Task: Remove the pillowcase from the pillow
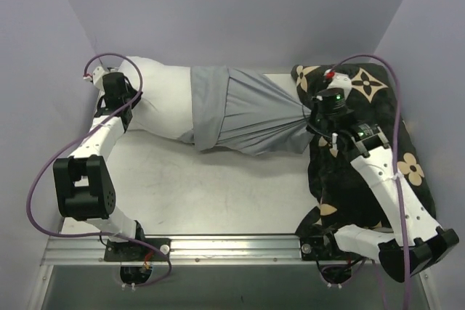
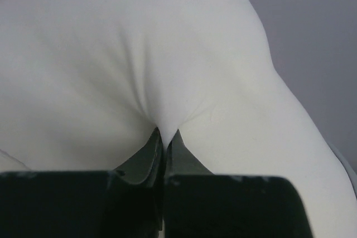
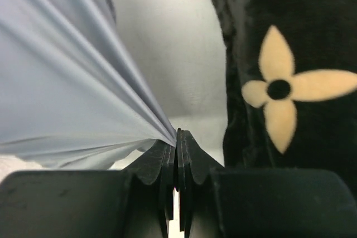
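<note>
The plump white pillow (image 1: 163,99) lies along the back of the table, its left part bare. The grey pillowcase (image 1: 243,114) covers its right part and is pulled into taut folds toward the right. My left gripper (image 1: 129,101) is shut on a pinch of the white pillow (image 2: 167,82) at its left end, and the left wrist view shows the gripper (image 2: 165,135) biting the fabric. My right gripper (image 1: 311,110) is shut on the gathered end of the pillowcase (image 3: 72,71), and the right wrist view shows the gripper (image 3: 177,135) closed on it.
A black plush cushion with tan flower motifs (image 1: 378,150) lies on the right side of the table under my right arm; it also shows in the right wrist view (image 3: 290,82). Grey walls enclose the table on three sides. The white tabletop (image 1: 218,186) lies in front.
</note>
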{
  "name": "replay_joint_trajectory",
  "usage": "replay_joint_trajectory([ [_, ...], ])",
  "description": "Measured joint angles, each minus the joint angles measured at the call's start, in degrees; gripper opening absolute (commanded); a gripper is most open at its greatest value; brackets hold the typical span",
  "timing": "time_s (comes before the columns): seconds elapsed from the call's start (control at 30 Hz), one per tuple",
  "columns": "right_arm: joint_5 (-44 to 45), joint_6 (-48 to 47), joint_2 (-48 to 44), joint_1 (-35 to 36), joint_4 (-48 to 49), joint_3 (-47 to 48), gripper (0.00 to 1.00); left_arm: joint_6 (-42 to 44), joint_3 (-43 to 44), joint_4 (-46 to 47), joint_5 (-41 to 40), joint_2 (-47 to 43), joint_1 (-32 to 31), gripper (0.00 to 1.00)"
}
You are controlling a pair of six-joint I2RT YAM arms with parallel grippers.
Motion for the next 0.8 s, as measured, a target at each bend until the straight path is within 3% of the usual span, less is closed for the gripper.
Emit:
replay_joint_trajectory([
  [0.33,-11.7,1.5,-6.3,-19.1,-9.0,8.2,0.00,0.3,2.8,-6.2,1.7,0.2,0.3,0.00],
  [0.47,-17.0,2.6,-7.2,-21.3,-10.4,11.6,0.00,0.5,3.6,-7.2,2.1,0.4,0.4,0.00],
  [0.6,-16.2,2.3,-6.1,-12.6,-10.7,12.3,0.03,1.6,3.6,-7.5,2.1,0.4,0.5,0.00],
  [0.7,-13.1,1.2,-2.3,-2.0,-10.6,12.3,0.21,2.4,3.6,-8.0,1.3,0.4,0.5,0.00],
  [0.8,-9.7,-0.1,3.4,5.7,-9.1,11.7,0.30,2.8,3.6,-8.0,0.6,0.4,0.5,0.00],
])
